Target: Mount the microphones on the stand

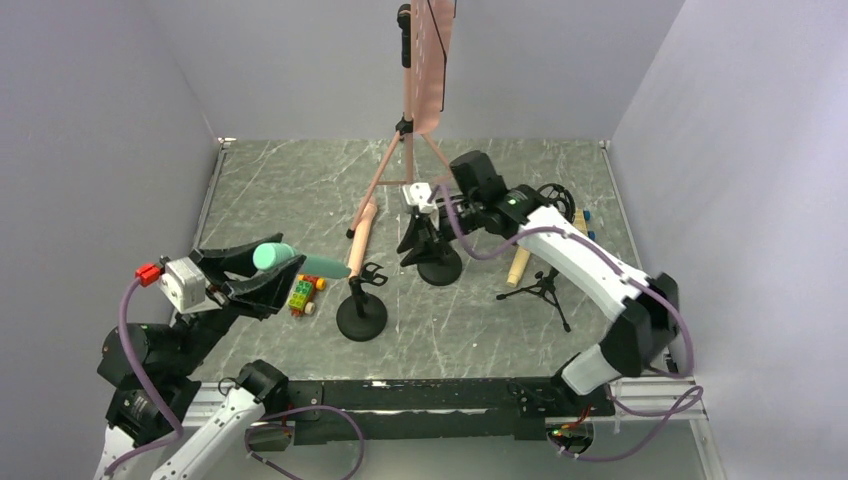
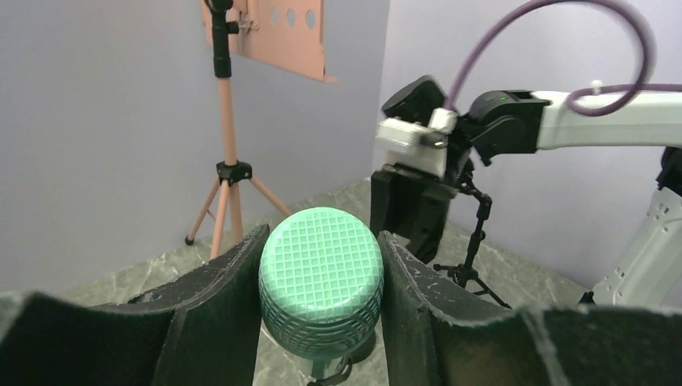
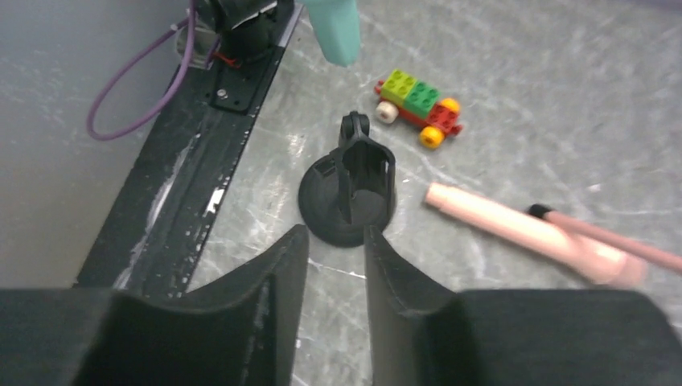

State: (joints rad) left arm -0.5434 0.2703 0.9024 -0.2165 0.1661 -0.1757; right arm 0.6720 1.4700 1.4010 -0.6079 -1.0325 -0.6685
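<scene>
The grey marbled counter (image 1: pixel 290 185) is enclosed by pale walls (image 1: pixel 100 100), with a pink music stand (image 1: pixel 425 60) at the back. The left gripper (image 1: pixel 292 268), raised above the left side of the counter, is clamped on a green microphone (image 1: pixel 310 264). In the left wrist view the mesh head (image 2: pixel 322 277) sits squarely between both fingers (image 2: pixel 217 297), and the handle points toward the centre. A black round-based microphone stand (image 1: pixel 361 305) with an empty clip stands just beyond the handle's tip. A toy brick car (image 1: pixel 304 293) lies beside the stand. A pink microphone (image 1: pixel 362 227) lies flat on the counter farther back. The right gripper (image 1: pixel 422 245) hangs over a second round black base (image 1: pixel 442 270) at the centre. In the right wrist view its fingers (image 3: pixel 273 281) are slightly parted and hold nothing. A small black tripod (image 1: pixel 545 288) stands to the right.
</scene>
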